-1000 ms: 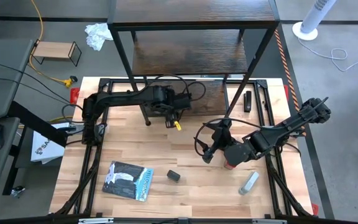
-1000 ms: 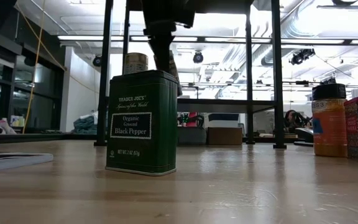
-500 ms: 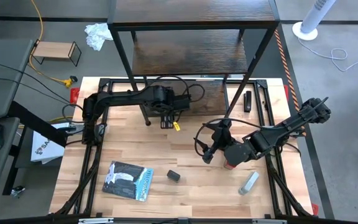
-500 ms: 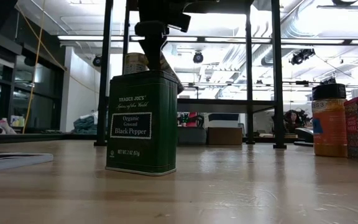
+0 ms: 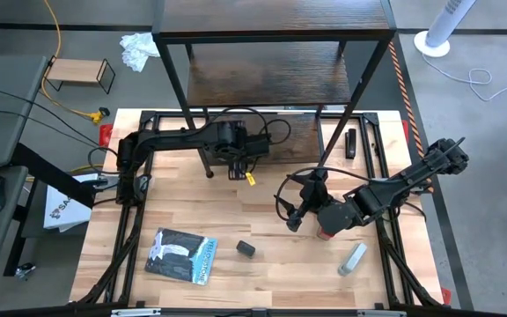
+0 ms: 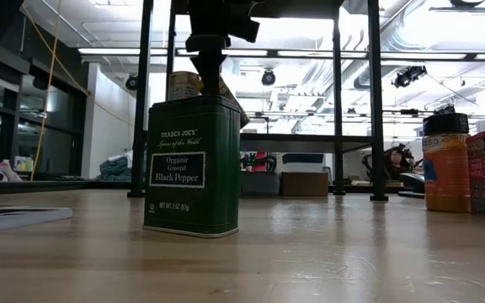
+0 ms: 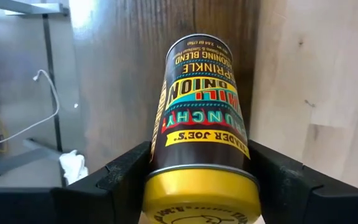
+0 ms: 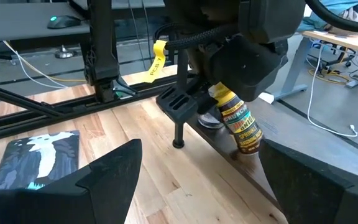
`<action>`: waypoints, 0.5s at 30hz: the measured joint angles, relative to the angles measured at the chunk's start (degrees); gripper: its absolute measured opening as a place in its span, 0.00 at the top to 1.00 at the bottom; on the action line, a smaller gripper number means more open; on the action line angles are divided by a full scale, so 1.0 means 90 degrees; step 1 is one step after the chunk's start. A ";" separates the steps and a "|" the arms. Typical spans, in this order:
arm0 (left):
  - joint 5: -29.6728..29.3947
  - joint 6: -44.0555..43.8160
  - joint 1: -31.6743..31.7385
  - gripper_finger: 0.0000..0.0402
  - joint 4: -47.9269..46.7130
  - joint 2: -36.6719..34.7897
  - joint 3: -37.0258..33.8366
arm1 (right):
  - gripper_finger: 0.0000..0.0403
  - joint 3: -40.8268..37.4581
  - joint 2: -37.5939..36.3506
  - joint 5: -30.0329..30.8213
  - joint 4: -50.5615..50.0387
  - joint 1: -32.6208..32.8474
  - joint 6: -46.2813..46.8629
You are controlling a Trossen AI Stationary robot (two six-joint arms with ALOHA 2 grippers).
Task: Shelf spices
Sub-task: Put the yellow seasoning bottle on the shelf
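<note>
Shelf stands at the desk's far edge, lowest board down at desk level.

Step in hand: left arm is setting the yellow-lidded jar on that lowest board. Its jaws sit either side of the jar's lid end and look clamped on it. The jar is tilted, base at the board's front edge, so prob. not seated yet. Right arm waits mid-desk, jaws wide apart, nothing btwn them, just by the red one.

Next move, as I read it: bring the jar upright, get the base flat and further onto the board, then open and back straight out w/o catching the shelf leg close by. Risk: letting go while it leans at the edge means it tips onto the desk.

Views:
- High view gives the layout (packet, tube, small black one all near the front) but the arm hides the jar completely.
- Left wrist view shows the grip and label, not the tilt vs. the board.
- Right wrist view is the only one showing the lean and the base at the edge.
- Low view shows the small black one is a pepper tin, plus the brown jar at its right; the placement is mostly blocked by the tin.
</note>
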 joint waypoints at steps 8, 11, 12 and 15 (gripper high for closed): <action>-0.0374 0.0117 -0.0018 0.41 0.0040 -0.0004 0.0060 | 0.20 0.0000 0.0001 0.0002 0.0000 0.0000 0.0000; -0.0417 0.0164 -0.0054 0.41 0.0061 -0.0012 0.0274 | 0.20 0.0000 0.0001 0.0005 0.0000 0.0000 0.0000; -0.0431 0.0167 -0.0064 0.41 0.0057 -0.0012 0.0380 | 0.20 0.0000 0.0000 0.0005 0.0001 0.0000 0.0000; -0.0431 0.0381 -0.0068 0.41 0.0061 -0.0018 0.0695 | 0.20 0.0000 0.0000 0.0006 0.0002 0.0000 0.0000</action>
